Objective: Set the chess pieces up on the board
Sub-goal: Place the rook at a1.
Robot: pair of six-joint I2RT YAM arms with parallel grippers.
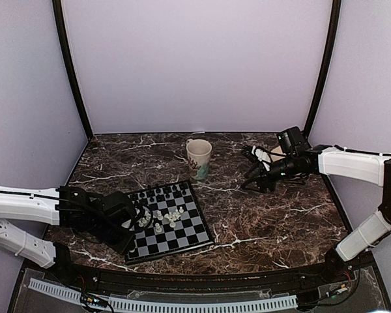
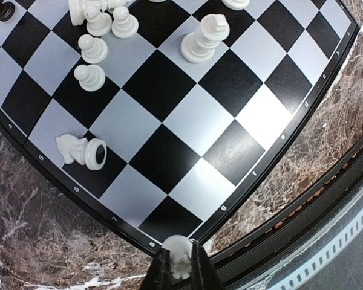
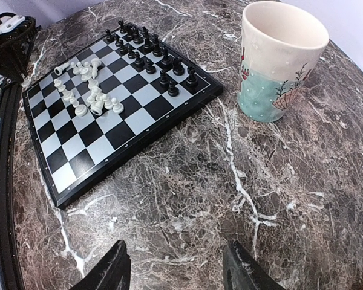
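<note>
Left hand (image 2: pixel 180 269) pinching tiny white piece (image 2: pixel 179 246), right hand (image 3: pixel 175 249) released, black-grey board (image 2: pixel 169 158)

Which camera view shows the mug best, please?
The right wrist view: the mug stands close and upright, its pale rim, teal lower half and plant pattern clear. The top external view shows it small, beyond the chessboard. The left wrist view does not show it.

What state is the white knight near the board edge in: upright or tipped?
Tipped. The white knight lies on its side on the board, round base facing sideways.
</note>
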